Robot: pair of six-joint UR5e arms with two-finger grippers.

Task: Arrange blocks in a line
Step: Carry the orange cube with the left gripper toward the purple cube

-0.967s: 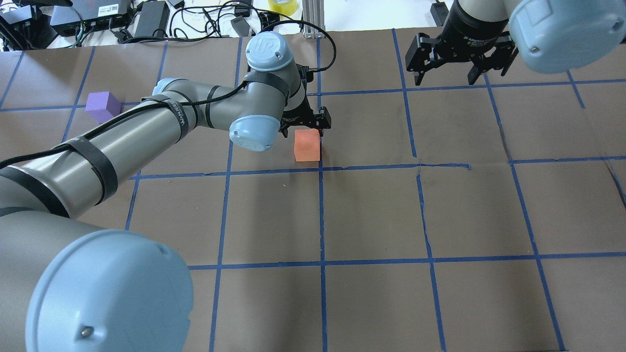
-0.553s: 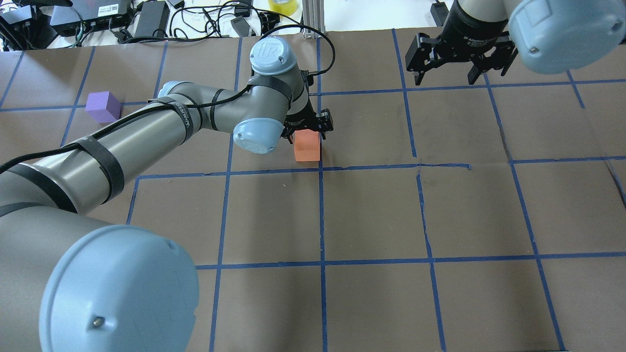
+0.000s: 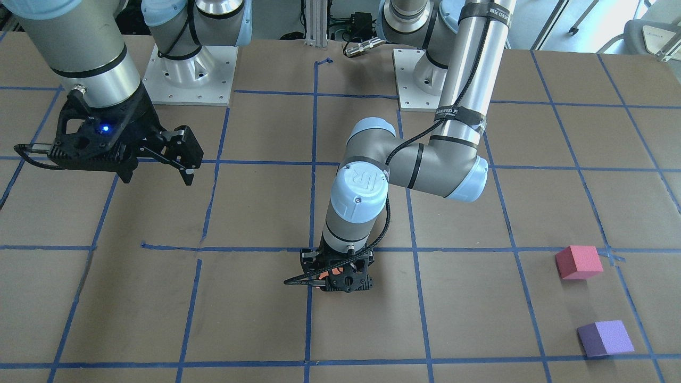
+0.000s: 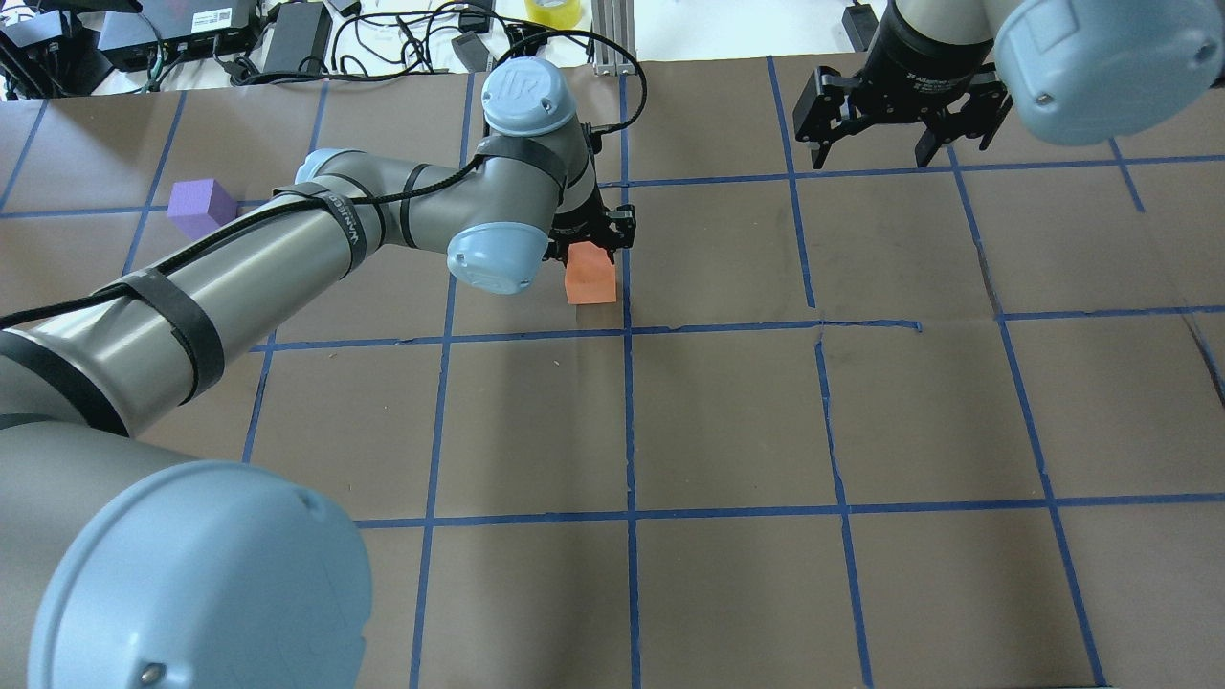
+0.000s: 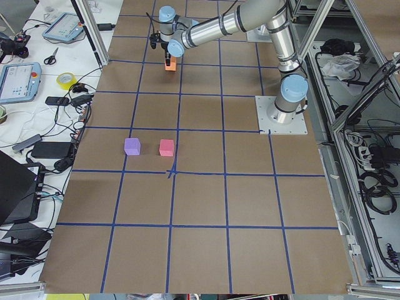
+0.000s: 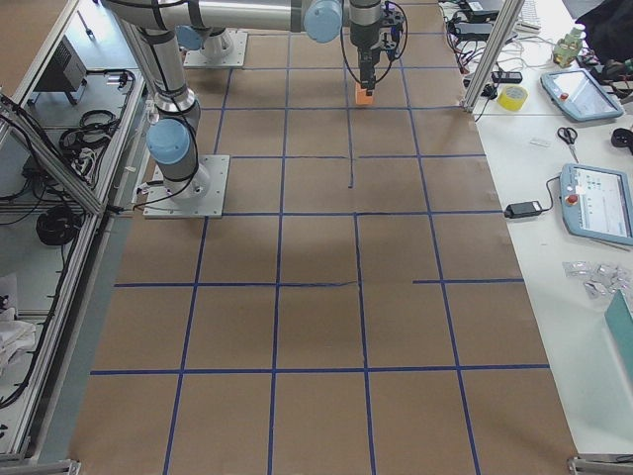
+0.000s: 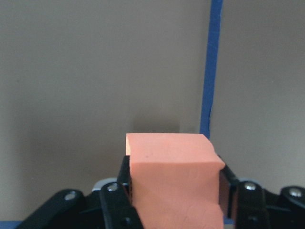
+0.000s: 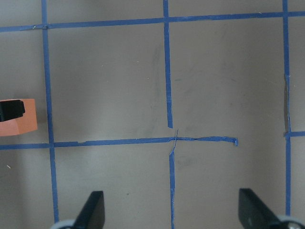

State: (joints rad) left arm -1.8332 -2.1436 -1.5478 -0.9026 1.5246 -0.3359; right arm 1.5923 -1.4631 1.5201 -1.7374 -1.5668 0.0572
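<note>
Left end effector pinches the small matte orange foam cube by opposite side faces; it is probably light and squashy. Right end effector gapes empty.

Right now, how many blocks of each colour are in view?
orange block: 1
pink-red block: 1
purple block: 1
Total: 3

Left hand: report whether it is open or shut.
Shut on the orange block. The left wrist view shows the fingers of the left hand pressed against both its sides.
</note>
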